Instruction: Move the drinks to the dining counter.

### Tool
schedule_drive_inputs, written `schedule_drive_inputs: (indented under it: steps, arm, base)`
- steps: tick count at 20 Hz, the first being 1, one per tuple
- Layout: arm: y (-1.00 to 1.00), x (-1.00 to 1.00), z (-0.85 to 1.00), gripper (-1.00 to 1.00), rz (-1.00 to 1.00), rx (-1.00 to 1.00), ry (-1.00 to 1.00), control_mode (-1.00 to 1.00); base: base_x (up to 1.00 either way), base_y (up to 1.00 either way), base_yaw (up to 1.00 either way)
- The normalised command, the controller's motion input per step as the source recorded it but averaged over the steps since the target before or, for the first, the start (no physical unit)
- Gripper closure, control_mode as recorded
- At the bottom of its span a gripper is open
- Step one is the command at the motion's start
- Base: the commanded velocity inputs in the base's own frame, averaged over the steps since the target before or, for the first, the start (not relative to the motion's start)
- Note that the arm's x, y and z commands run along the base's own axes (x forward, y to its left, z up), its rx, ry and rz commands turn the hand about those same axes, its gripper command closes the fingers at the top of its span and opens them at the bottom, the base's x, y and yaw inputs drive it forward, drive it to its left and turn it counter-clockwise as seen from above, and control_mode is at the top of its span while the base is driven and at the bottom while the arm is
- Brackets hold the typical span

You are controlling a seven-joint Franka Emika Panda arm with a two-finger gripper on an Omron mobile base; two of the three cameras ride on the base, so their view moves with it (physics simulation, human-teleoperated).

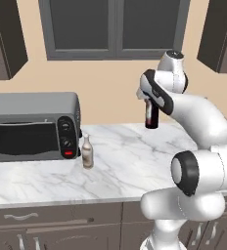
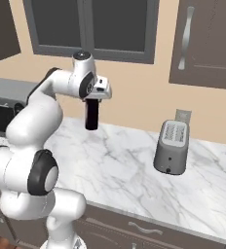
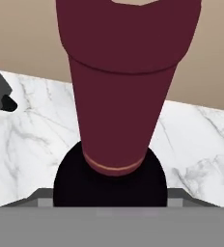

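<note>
My gripper (image 1: 150, 103) is shut on the slim dark red-brown bottle (image 1: 151, 116) and holds it upright in the air above the marble worktop (image 1: 125, 156), near the back wall. From the right base the same bottle (image 2: 91, 115) hangs below the hand. In the hand view the bottle (image 3: 121, 91) rises close up from the bottom, hiding the fingertips. The small beige-grey bottle with a white cap (image 1: 88, 152) stands on the worktop just right of the toaster oven. The yellow juice bottle and the dining counter are out of view.
A grey toaster oven (image 1: 33, 126) sits at the worktop's left. A grey toaster (image 2: 172, 147) stands at the right below a wall outlet. Dark wall cabinets (image 2: 207, 41) and a window (image 1: 113, 27) are above; drawers run under the worktop's front edge.
</note>
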Motion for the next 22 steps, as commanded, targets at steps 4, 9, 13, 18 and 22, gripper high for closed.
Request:
schedule_drive_inputs:
  steps: [4, 9, 13, 18, 22]
  arm:
    - [-0.02, -0.89, 0.19, 1.00, 0.00, 0.00, -0.26, -1.00]
    - [0.00, -0.75, 0.03, 1.00, 0.00, -0.02, -0.45, -1.00]
    - [0.00, -0.48, 0.52, 1.00, 0.00, -0.01, -0.35, -1.00]
    - [0.00, -0.34, 0.55, 1.00, 0.00, 0.00, -0.09, -1.00]
    - [0.00, 0.00, 0.00, 1.00, 0.00, 0.00, 0.00, 1.00]
  base:
    - [0.00, 0.00, 0.00]
    - [0.00, 0.00, 0.00]
    - [0.00, 0.00, 0.00]
    - [0.00, 0.00, 0.00]
    - [-0.41, -0.21, -0.09]
